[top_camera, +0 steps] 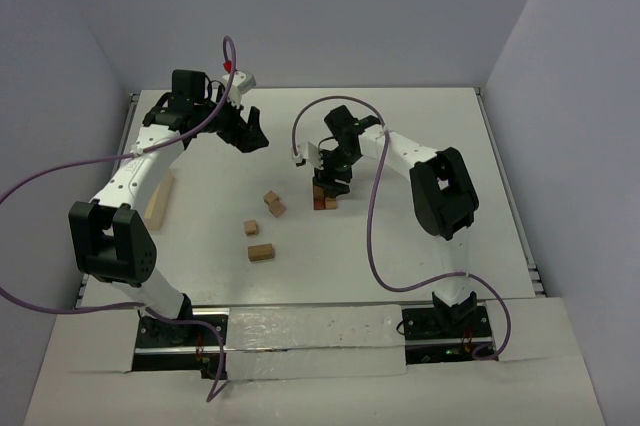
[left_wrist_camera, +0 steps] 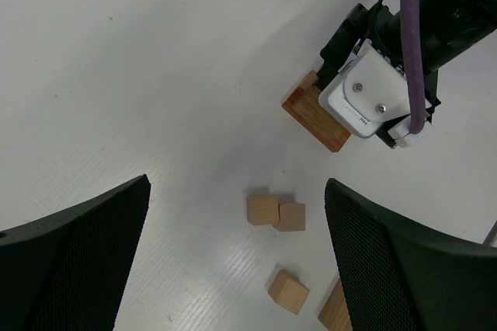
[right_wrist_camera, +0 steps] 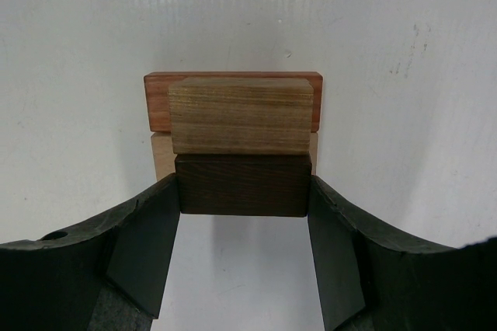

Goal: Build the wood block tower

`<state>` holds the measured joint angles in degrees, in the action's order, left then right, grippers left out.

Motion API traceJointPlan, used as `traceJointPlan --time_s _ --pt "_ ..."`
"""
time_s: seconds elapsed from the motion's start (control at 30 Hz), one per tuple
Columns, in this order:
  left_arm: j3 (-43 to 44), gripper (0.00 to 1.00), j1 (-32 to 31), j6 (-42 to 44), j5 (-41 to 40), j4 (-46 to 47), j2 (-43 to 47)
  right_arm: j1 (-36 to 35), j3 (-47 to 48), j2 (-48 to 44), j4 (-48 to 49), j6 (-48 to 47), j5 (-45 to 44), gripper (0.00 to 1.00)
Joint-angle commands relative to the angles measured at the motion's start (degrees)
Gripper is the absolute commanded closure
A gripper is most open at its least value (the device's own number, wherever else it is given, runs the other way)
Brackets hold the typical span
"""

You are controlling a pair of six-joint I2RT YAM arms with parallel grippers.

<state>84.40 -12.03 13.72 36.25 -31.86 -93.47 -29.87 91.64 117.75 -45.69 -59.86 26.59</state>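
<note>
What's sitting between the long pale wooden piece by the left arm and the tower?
Top view: a few tan blocks, two of them side by side, lie between the pale wooden piece and the tower; otherwise bare table.

Bright, even, diffuse light in all three views; we find no harsh glare. Overhead view: white table (top_camera: 320, 266) evenly lit, walls (top_camera: 300, 16) tinted lavender, shadows on table faint, soft-edged. Left wrist view: loose blocks (left_wrist_camera: 276, 213) throw short soft shadows; focus crisp. Right wrist view: we read grain on tan block (right_wrist_camera: 241, 115); dark block (right_wrist_camera: 241, 185) shows less; right fingers (right_wrist_camera: 140, 253) near lens, dim, slightly soft.
</note>
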Motion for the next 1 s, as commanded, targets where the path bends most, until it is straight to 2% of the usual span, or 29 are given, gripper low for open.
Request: traceJointPlan --time_s 0.0,0.43,0.77,0.83,0.93,0.97 --pt "0.86 0.01 -0.45 0.09 0.13 2.85 1.19 -0.81 0.73 -0.77 -0.28 0.00 0.48 0.61" --pt "0.92 0.01 -0.45 0.17 0.05 2.66 1.36 -1.16 0.74 -0.49 -0.54 0.46 -0.05 0.60" --pt "0.77 0.01 -0.45 0.17 0.12 2.76 1.29 -1.09 0.34 -0.42 -0.63 0.53 -0.40 0.54" --pt "0.68 0.01 -0.45 0.17 0.05 2.76 1.27 -1.16 0.30 -0.42 -0.63 0.44 -0.40 0.48" --pt "0.50 0.01 -0.45 0.17 0.04 2.86 1.36 -1.16 0.31 -0.51 -0.55 0.45 -0.39 0.45" --pt "0.42 0.01 -0.45 0.17 -0.03 2.93 1.36 -1.16 0.38 -0.51 -0.70 0.52 -0.32 0.39"
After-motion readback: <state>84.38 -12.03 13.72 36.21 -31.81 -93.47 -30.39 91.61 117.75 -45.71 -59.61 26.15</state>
